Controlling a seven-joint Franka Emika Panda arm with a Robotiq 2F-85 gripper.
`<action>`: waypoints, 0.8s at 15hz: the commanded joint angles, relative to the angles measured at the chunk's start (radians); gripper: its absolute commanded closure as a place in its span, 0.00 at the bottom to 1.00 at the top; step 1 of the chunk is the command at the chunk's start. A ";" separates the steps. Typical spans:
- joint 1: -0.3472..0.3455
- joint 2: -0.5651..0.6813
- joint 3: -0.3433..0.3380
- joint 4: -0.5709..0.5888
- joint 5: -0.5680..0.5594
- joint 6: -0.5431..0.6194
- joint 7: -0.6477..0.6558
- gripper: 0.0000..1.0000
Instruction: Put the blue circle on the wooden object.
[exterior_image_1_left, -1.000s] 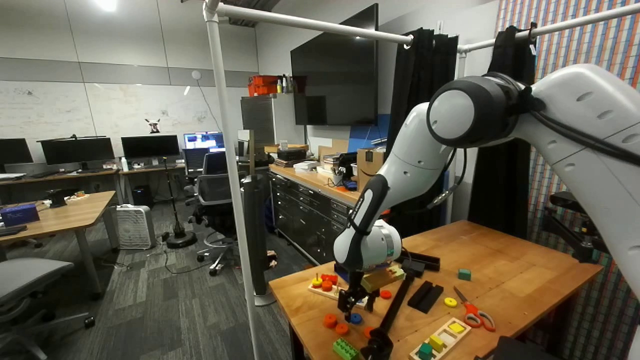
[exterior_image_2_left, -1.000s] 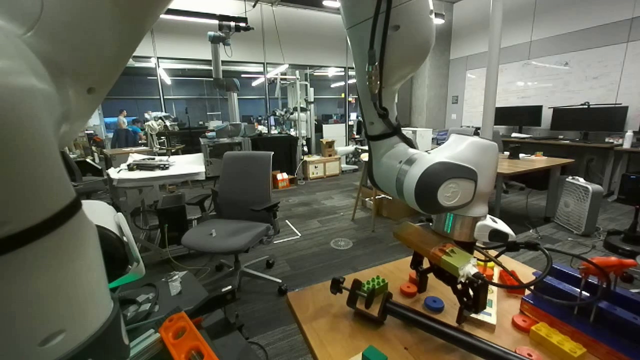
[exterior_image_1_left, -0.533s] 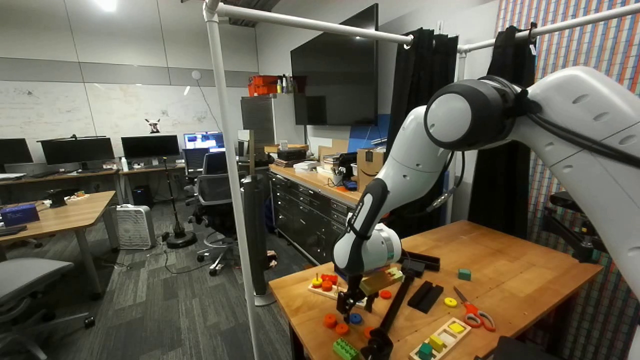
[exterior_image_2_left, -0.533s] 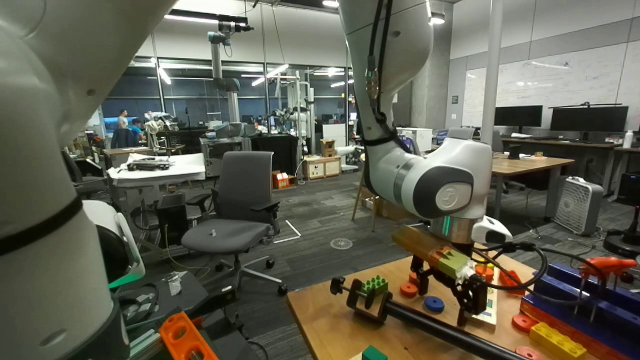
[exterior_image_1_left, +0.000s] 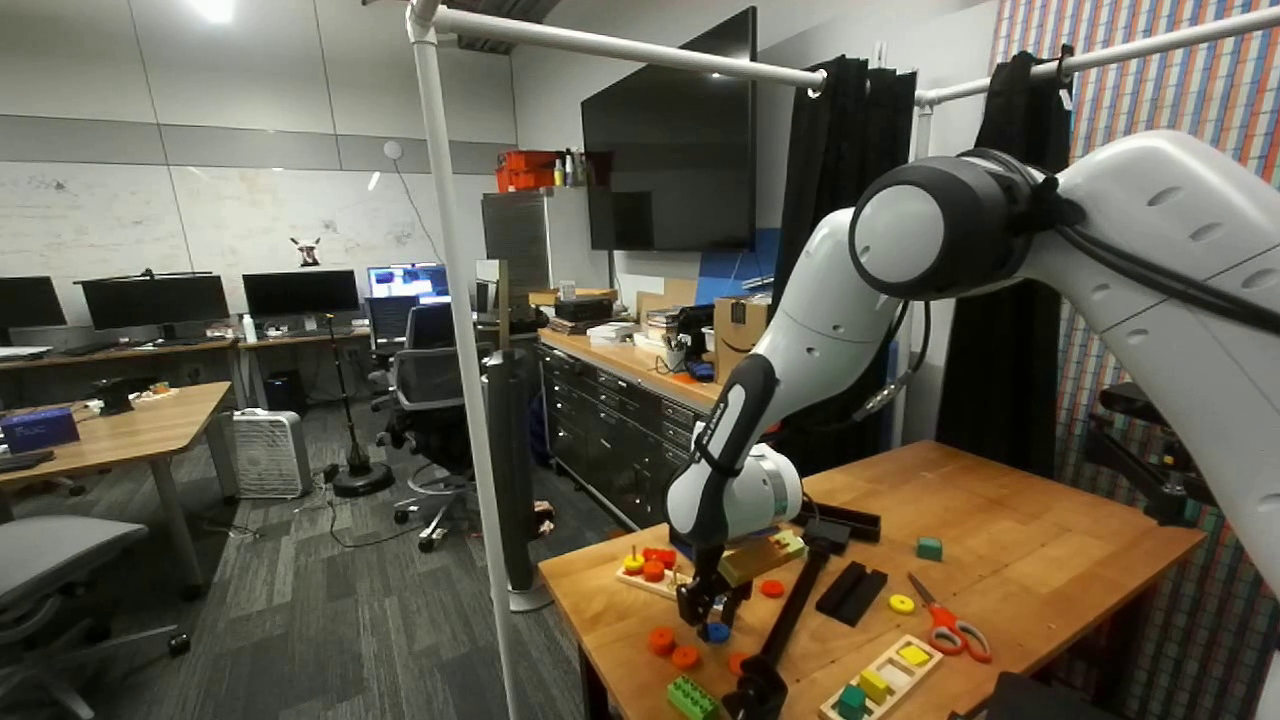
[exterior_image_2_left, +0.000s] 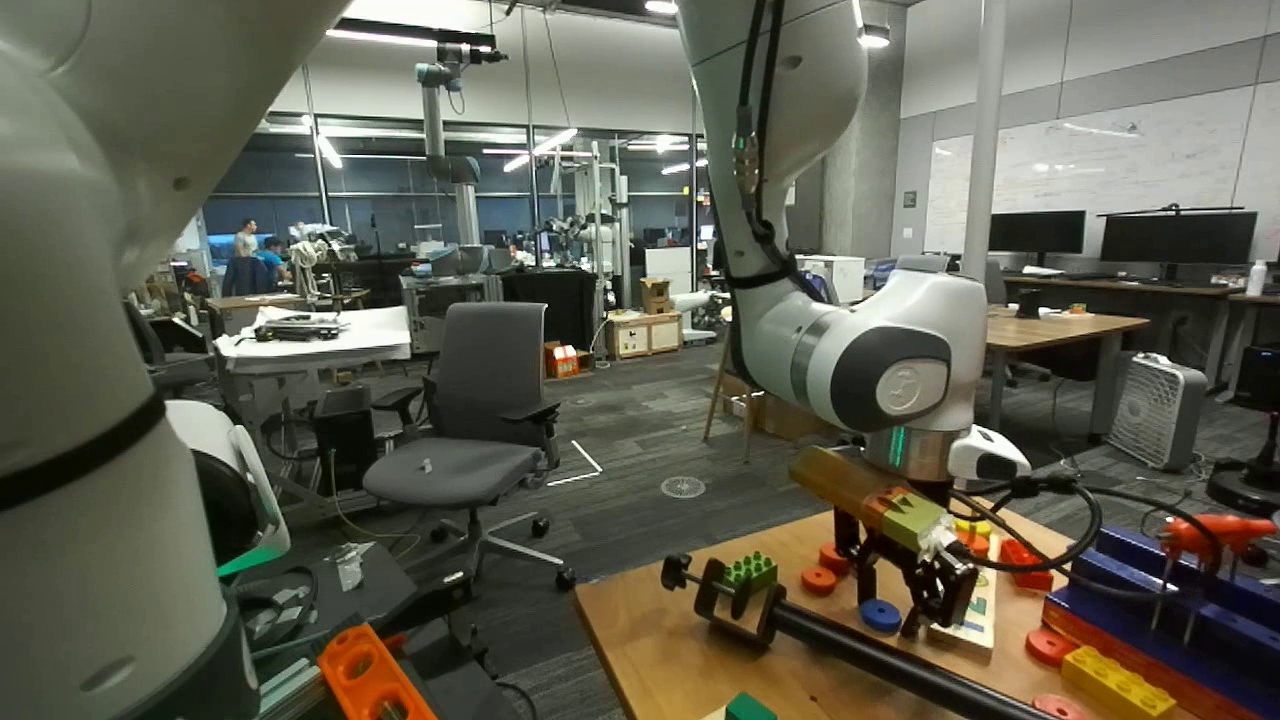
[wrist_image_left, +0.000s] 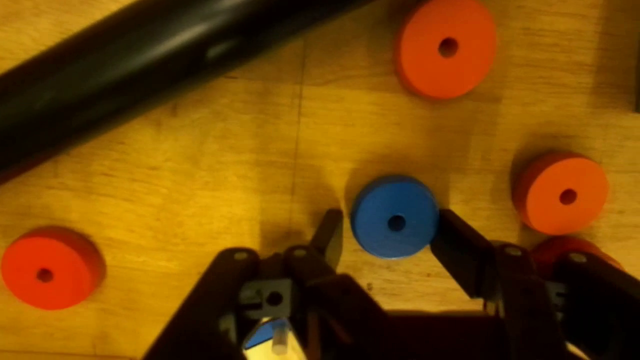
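Note:
The blue circle (wrist_image_left: 395, 242), a disc with a centre hole, lies flat on the table between the fingers of my gripper (wrist_image_left: 390, 217). In the wrist view the right finger touches its edge, while a narrow gap separates it from the left finger. The jaws stand partly closed around it, low over the tabletop. Both exterior views show the blue circle (exterior_image_1_left: 718, 632) (exterior_image_2_left: 880, 615) beneath the gripper (exterior_image_1_left: 712, 620) (exterior_image_2_left: 888, 612). Just behind is the wooden object (exterior_image_1_left: 664, 588) (exterior_image_2_left: 970, 640), a pegged board bearing yellow and orange rings, partly hidden by the gripper in an exterior view.
Several orange discs (wrist_image_left: 447, 65) lie around the blue one. A black clamp bar (wrist_image_left: 150, 65) crosses the table close by. A green brick (exterior_image_2_left: 750, 570) sits by the clamp's end. Scissors (exterior_image_1_left: 945, 630) and a small block board (exterior_image_1_left: 903, 682) are farther off. Blue rails (exterior_image_2_left: 1130, 600) stand beside the board.
The jaws have drawn in from wide to narrow around the blue circle. The blue circle has shifted slightly to the right in both exterior views. The arm has barely moved.

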 joint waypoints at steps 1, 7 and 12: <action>0.022 0.013 -0.017 0.017 -0.026 0.018 0.036 0.78; 0.093 -0.039 -0.082 0.004 -0.076 0.012 0.111 0.81; 0.167 -0.129 -0.150 -0.012 -0.141 0.014 0.194 0.81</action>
